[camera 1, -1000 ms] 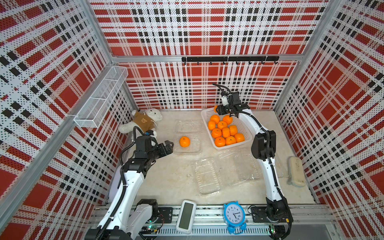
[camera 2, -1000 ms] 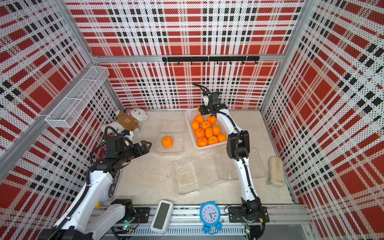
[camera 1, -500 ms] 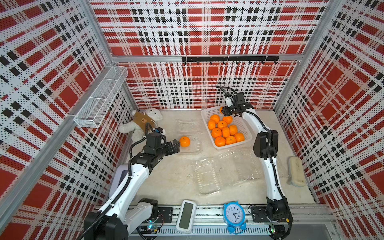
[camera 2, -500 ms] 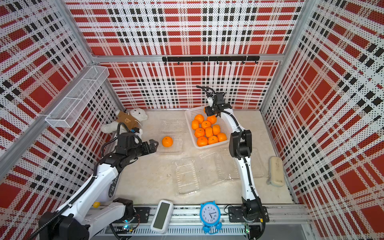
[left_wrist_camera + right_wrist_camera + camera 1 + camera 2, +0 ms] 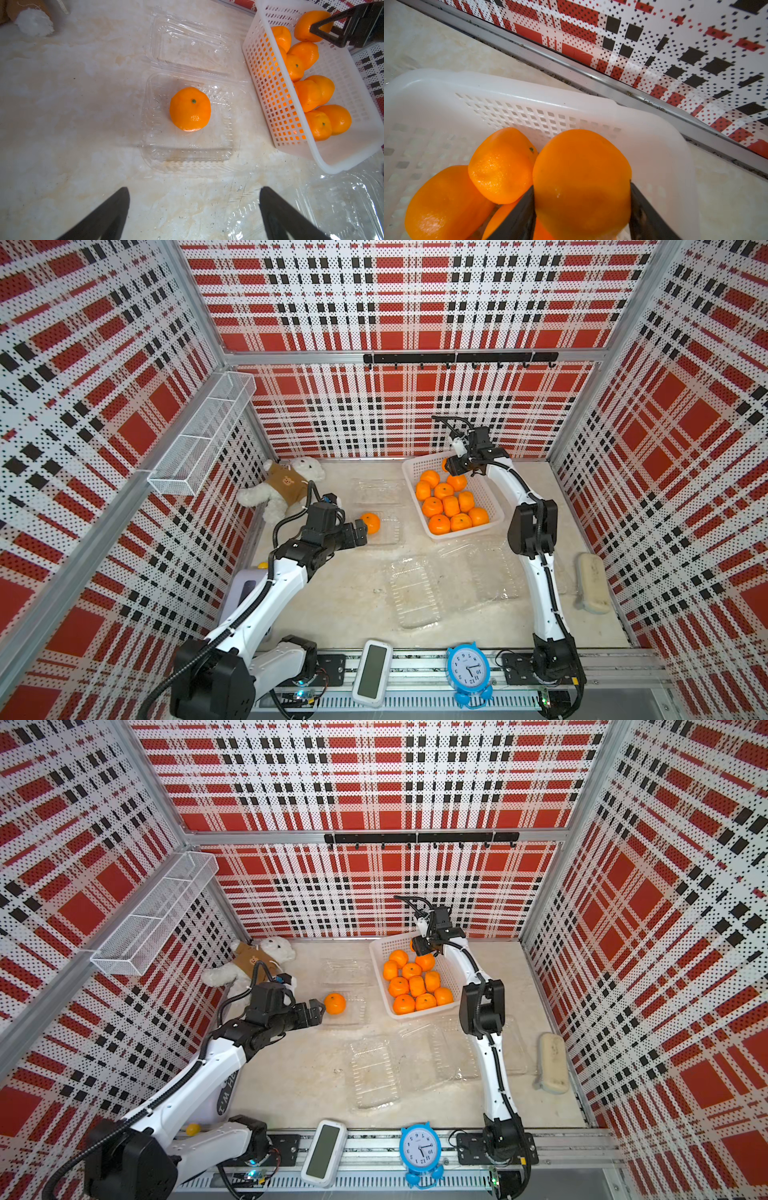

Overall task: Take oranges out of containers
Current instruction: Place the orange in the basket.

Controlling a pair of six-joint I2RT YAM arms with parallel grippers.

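Beyond a blue clock (image 5: 469, 672) with numerals and a white housing (image 5: 226, 1090) lettered "I'M…", two clear containers (image 5: 413, 593) lie open on the tabletop (image 5: 345, 601). The left tool (image 5: 361, 531), jaws wide, faces a lone orange (image 5: 370, 523) in a third container (image 5: 187, 160). Farthest, the right tool (image 5: 581, 207) clamps a second orange (image 5: 581, 176) over the white basket (image 5: 465, 536) of oranges (image 5: 451, 506).

The left arm has edged forward across the surface (image 5: 353, 597). Its claw (image 5: 360, 531), a second ago only slightly farther from the lone orange (image 5: 370, 523), now hangs with tips spread wide, just beside that fruit at the clear container (image 5: 392, 533) edge. The right claw (image 5: 456, 466), clamped on the held orange (image 5: 581, 182), has shifted slightly over the white basket (image 5: 492, 502).
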